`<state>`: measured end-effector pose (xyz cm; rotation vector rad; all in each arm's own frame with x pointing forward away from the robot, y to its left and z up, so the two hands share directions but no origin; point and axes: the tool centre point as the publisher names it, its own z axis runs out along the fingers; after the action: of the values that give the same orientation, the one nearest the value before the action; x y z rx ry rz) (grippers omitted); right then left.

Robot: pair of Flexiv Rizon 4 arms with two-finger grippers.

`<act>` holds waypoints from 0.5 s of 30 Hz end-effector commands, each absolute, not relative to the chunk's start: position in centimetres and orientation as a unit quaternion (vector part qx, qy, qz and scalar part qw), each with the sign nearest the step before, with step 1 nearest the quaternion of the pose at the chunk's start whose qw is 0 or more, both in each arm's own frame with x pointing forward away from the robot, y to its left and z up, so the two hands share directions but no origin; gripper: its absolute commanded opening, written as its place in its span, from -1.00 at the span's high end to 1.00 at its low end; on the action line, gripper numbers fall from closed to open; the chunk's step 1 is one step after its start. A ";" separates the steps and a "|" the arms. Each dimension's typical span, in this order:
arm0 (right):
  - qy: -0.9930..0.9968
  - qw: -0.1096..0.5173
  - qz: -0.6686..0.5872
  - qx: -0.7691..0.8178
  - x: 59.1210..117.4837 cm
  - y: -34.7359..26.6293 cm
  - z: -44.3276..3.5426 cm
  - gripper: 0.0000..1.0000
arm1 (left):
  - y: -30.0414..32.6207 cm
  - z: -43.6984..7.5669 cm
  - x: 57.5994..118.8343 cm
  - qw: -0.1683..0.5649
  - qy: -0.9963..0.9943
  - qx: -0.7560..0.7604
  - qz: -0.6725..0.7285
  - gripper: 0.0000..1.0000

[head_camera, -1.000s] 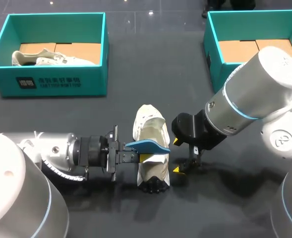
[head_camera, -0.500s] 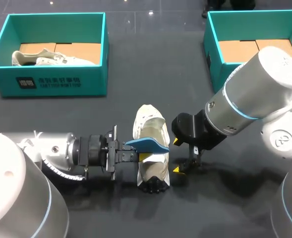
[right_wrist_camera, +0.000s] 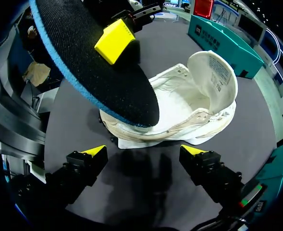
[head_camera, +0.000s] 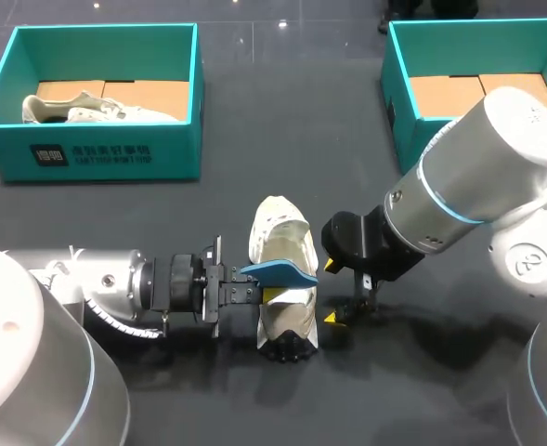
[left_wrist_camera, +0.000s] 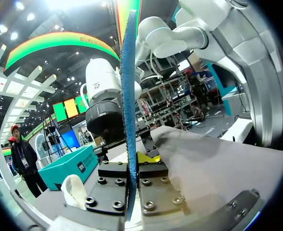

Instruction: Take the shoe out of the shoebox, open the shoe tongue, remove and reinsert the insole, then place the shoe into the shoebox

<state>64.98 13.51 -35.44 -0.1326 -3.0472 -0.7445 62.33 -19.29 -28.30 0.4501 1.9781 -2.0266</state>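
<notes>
Your left gripper [head_camera: 266, 295] has crept a touch toward the shoe [head_camera: 284, 240] over the last second; nothing else has moved. It's clamped tight on the blue insole [head_camera: 278, 272], which sits over the shoe's opening. The shoe lies on the table just past those fingertips, tongue flipped open. The right gripper [right_wrist_camera: 143, 153] is spread wide and holds nothing, with the shoe just ahead of it. Looks like reinsertion is starting; the insole isn't in yet.

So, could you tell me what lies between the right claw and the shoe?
Only a bare strip of table: in the right wrist view the open right claw stands just short of the white shoe, nothing between them.
</notes>
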 end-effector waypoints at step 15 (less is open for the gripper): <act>-0.970 0.000 -0.238 -0.042 64.9 13.5 -35.5 -1.00 | -19.5 -29.5 62.9 0.147 0.683 0.164 -0.696 1.00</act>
<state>64.98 13.51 -35.44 -0.1327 -3.0473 -0.7444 62.81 -19.28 -29.21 0.4662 1.9707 -2.0005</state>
